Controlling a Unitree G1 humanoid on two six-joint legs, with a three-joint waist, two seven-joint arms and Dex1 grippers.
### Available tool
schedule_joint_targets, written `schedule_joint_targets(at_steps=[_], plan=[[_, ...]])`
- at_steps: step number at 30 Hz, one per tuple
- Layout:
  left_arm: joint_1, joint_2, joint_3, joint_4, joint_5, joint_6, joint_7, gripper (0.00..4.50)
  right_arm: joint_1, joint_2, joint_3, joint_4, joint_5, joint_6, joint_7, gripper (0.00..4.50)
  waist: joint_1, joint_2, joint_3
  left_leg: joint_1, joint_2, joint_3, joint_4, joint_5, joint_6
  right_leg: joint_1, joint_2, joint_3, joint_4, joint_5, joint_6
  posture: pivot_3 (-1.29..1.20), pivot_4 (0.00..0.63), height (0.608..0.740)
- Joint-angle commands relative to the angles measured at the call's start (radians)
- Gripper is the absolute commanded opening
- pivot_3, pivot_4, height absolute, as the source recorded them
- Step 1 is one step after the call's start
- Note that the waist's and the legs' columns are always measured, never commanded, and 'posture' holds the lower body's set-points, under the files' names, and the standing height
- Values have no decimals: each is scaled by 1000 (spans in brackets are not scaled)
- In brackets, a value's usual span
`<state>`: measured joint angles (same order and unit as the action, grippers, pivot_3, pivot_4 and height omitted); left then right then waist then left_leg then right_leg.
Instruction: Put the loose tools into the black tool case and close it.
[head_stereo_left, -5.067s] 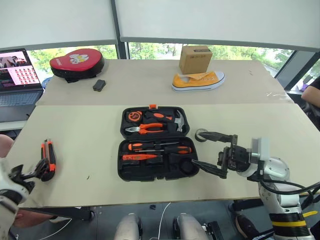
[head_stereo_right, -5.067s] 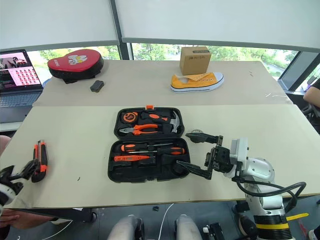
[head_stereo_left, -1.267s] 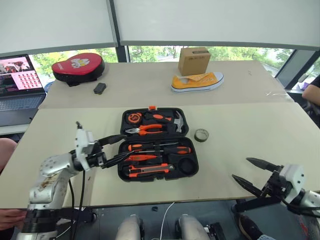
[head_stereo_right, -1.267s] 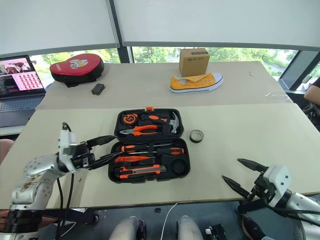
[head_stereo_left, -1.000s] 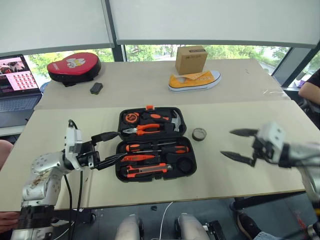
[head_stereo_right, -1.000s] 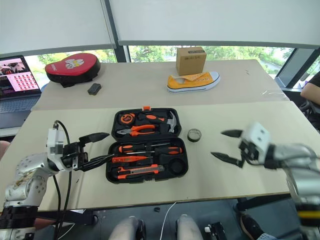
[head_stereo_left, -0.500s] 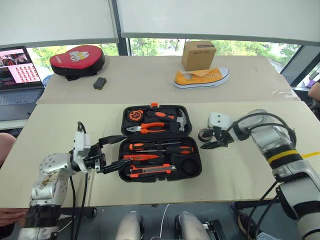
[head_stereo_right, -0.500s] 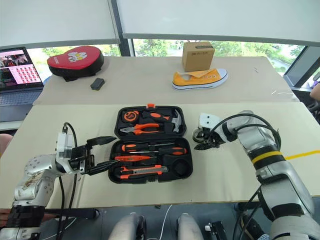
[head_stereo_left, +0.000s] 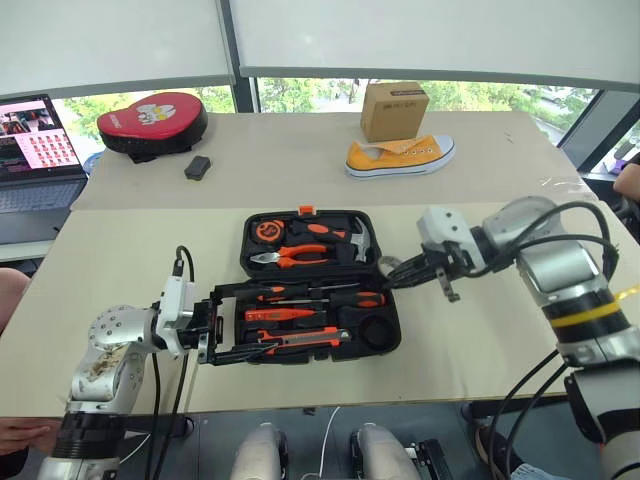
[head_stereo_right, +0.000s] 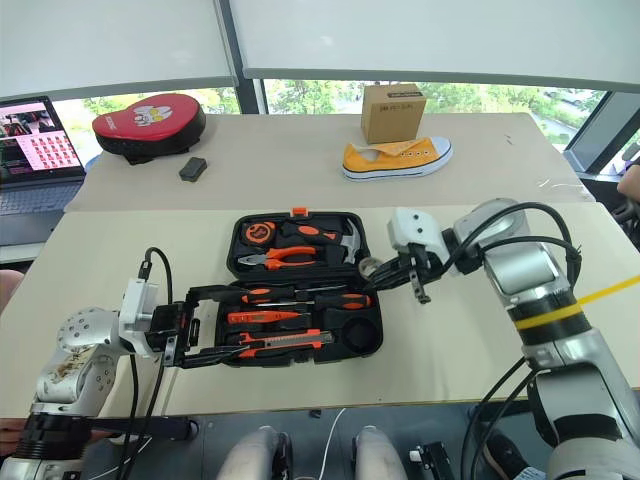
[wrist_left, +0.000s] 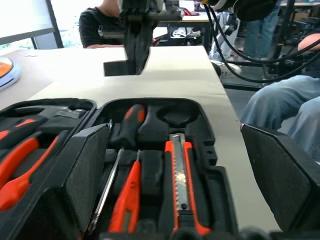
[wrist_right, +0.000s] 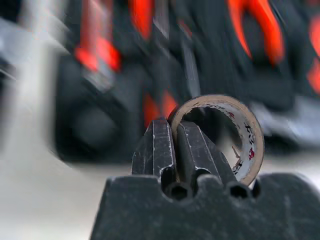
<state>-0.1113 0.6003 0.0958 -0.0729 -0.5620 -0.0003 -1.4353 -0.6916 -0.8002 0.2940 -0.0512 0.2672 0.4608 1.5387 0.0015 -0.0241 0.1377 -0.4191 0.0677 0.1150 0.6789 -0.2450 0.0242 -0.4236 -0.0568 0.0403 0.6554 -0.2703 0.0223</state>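
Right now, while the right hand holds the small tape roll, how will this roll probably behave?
The tape roll is a thin hollow ring, so probably light. The right hand pinches only its wall, so it could swivel. Being round, it would likely roll if dropped on edge.

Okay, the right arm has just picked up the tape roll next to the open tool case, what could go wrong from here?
1. The right end effector pinches only one wall of the tape roll, so the roll may swing or slip out on the way.
2. The left end effector stands open at the black tool case front left edge; it might nudge the case as the roll comes in.
3. The round empty slot looks snug, so the roll may land tilted and block the lid.
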Motion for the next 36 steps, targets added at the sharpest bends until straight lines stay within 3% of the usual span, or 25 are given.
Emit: schedule_joint_targets(at_steps=[1, 6, 10, 15, 23, 25, 29, 30, 32, 36], plan=[[13, 9, -2, -34, -6, -16, -2, 4500, 58, -21, 10, -176, 62, 143, -26, 36, 1, 0, 0, 0, 0, 0, 0, 0, 0, 0, 0, 0, 0, 0, 0, 0, 150, 740], [15, 8, 0, -39, 3, -27, 9, 4500, 100, -50, 71, -187, -27, 146, -85, 36, 3, 0, 0, 0, -1, -1, 3, 0, 0, 1, -1, 0, 2, 0, 0, 0, 150, 740], [4, 16, 5, -32, 6, -20, 20, 4500, 110, -35, 92, -209, -2, 213, -104, 36, 4, 0, 0, 1, -1, -1, 3, 0, 0, 1, 0, 0, 2, 0, 0, 0, 150, 740], [1, 30, 7, -27, 22, -18, 42, 4500, 102, -32, 140, -151, -97, 154, -157, 36, 3, 0, 0, 1, -1, -1, 3, 0, 0, 0, 0, 1, 2, 0, 0, 0, 150, 740], [34, 72, 33, -51, 69, 24, 160, 4500, 84, -74, 120, -199, -26, 128, -46, 2627, 10, 0, 0, 1, -1, 0, 3, 0, 0, 1, 0, 0, 2, 0, 0, 0, 150, 740], [44, 93, 59, -51, 84, 52, 216, 4500, 79, -49, 1, -180, 91, 128, -27, 3357, 9, 0, 0, 1, -1, -1, 3, 0, 0, 1, 0, 0, 2, 0, 0, 0, 150, 740], [28, 103, 115, 5, 67, 170, 340, 4500, 95, -55, -145, -82, 178, 61, -7, 3357, 8, -1, 0, 1, -1, -2, 3, 0, 0, 1, 0, 0, 2, 0, 0, 0, 150, 740], [8, 98, 128, 35, 79, 206, 395, 3983, 106, -43, -175, -36, 178, 41, -35, 3378, 9, -1, 0, 3, -1, -2, 3, 0, 0, 2, 0, 0, 2, 0, 0, 0, 150, 740], [-18, 88, 138, 71, 100, 237, 462, 3459, 122, -13, -219, 47, 167, 5, -95, 3378, 11, -3, 0, 4, -1, -2, 2, 0, 0, 4, 0, 0, 2, 0, 0, 0, 150, 740], [-14, 82, 124, 38, 92, 248, 469, 2019, 165, -8, -212, 153, 52, -176, -148, 2359, 10, -4, 0, 4, -2, 0, 2, 0, 0, 3, -1, 1, 2, 0, 0, 0, 150, 740]])
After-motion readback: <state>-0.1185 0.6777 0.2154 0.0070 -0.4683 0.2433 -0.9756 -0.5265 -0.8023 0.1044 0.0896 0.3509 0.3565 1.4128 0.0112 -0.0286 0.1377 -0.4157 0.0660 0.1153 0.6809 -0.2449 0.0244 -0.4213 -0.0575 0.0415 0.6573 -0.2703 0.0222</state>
